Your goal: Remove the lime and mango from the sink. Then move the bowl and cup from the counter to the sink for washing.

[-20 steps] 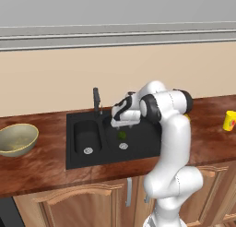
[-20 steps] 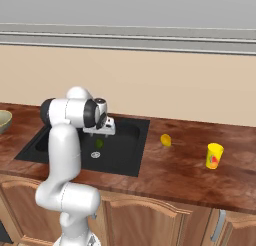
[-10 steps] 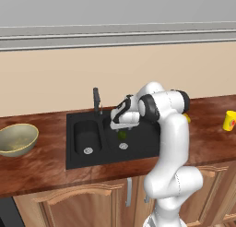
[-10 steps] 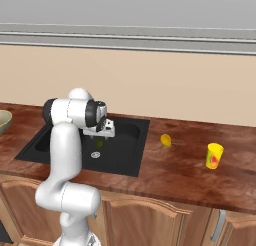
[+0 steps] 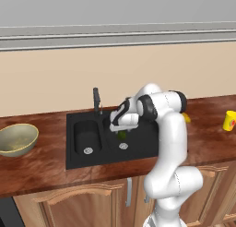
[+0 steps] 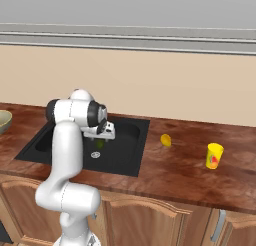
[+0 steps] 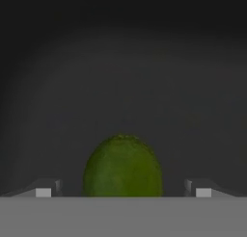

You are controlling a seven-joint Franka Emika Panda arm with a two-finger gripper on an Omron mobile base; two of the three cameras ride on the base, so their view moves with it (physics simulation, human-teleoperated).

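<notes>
Plain beige wall (image 5: 55, 78), grey ledge (image 5: 115, 37) above, light wooden cabinets (image 6: 150, 220) with arched doors

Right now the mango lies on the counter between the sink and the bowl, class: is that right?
Not quite. In the right base view the mango lies on the counter between the sink and the cup, not the bowl.

Kitchen surroundings beyond the claw.
A beige wall (image 5: 55, 78) with a grey ledge (image 5: 115, 37) rises behind the claw; light wooden cabinets (image 6: 150, 220) stand below it.
</notes>
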